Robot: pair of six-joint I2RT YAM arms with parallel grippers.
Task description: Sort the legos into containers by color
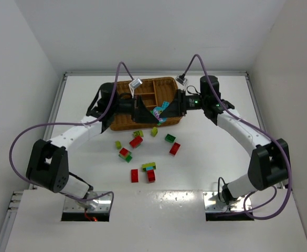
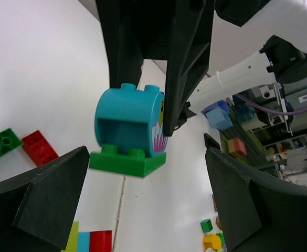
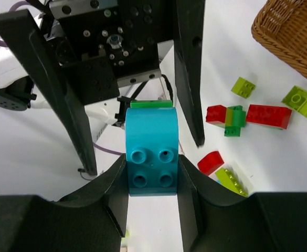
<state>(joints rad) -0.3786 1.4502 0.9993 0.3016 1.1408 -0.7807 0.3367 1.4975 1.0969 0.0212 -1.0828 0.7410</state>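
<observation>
My right gripper is shut on a cyan arched brick with a green plate stuck to its far end. In the top view it holds the brick in the air just in front of the brown wicker tray. My left gripper is open and faces this brick, with a finger to either side and not touching it. Its fingers flank the brick in the right wrist view. Loose red, green and yellow-green legos lie on the white table.
More legos lie nearer the arm bases: a red-green stack, a red brick, a yellow-green, cyan and red cluster and a red brick. The tray's corner shows in the right wrist view. White walls enclose the table.
</observation>
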